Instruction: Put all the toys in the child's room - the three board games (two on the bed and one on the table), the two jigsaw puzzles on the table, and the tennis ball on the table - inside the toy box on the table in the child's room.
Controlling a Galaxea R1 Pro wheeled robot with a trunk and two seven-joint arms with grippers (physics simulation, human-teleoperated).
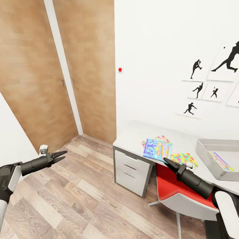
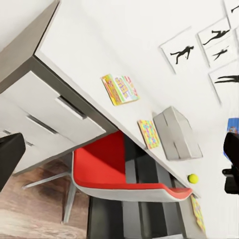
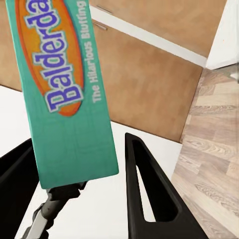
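My right gripper [image 1: 167, 162] is shut on the blue board game [image 1: 157, 149], holding it above the table's [image 1: 132, 136] front edge; its teal "Balderdash" side [image 3: 64, 99] stands between my fingers. One more board game lies on the table behind it. Beside it lies a jigsaw puzzle [image 1: 184, 158], then the grey toy box [image 1: 205, 152] with a colourful flat piece [image 1: 221, 161] inside. The tennis ball [image 2: 193, 178] and a second jigsaw puzzle [image 2: 198, 211] lie past the toy box. My left gripper [image 1: 59, 156] hangs open over the floor. The bed is out of view.
A red chair [image 1: 172, 189] is tucked under the table right below my right arm. A grey drawer cabinet [image 1: 131, 169] forms the table's left end. Wooden doors [image 1: 33, 83] fill the wall to the left, with plank floor [image 1: 83, 199] before them.
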